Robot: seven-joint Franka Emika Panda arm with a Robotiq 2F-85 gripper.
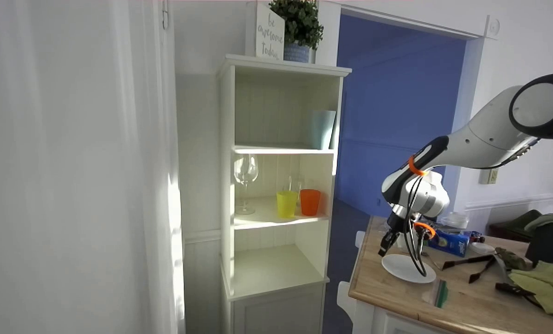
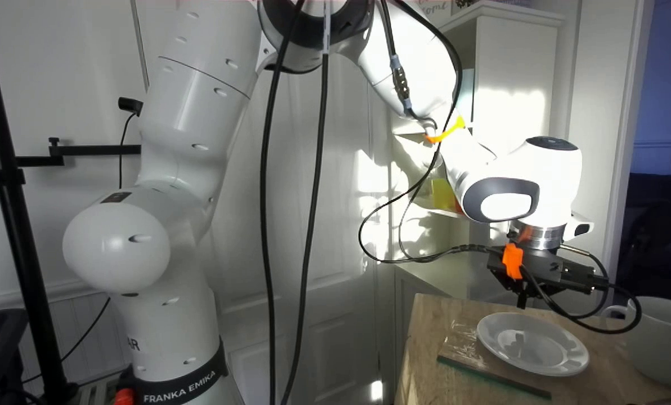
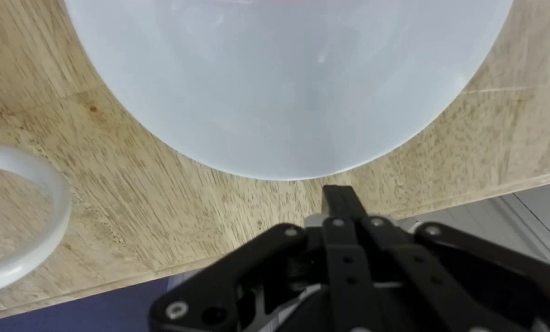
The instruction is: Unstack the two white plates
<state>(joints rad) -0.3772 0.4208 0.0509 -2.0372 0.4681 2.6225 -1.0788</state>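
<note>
A white round plate lies on the wooden table in both exterior views (image 1: 399, 268) (image 2: 529, 344). It fills the upper half of the wrist view (image 3: 289, 101). I make out only one rim; I cannot tell whether a second white plate lies under it. My gripper (image 3: 339, 186) is shut, its two fingertips pressed together with nothing between them. It points down just outside the plate's rim, near the table edge, not visibly touching the plate. In both exterior views the gripper (image 1: 382, 253) (image 2: 522, 302) hangs over the far side of the plate.
A white mug (image 2: 665, 337) stands beside the plate; its handle (image 3: 56, 212) shows in the wrist view. A zip bag (image 1: 439, 293) lies against the plate. Blue box (image 1: 449, 242), dark tongs (image 1: 471, 262) and yellow-green cloth (image 1: 548, 283) lie further along. A shelf (image 1: 281, 222) holds cups and glasses.
</note>
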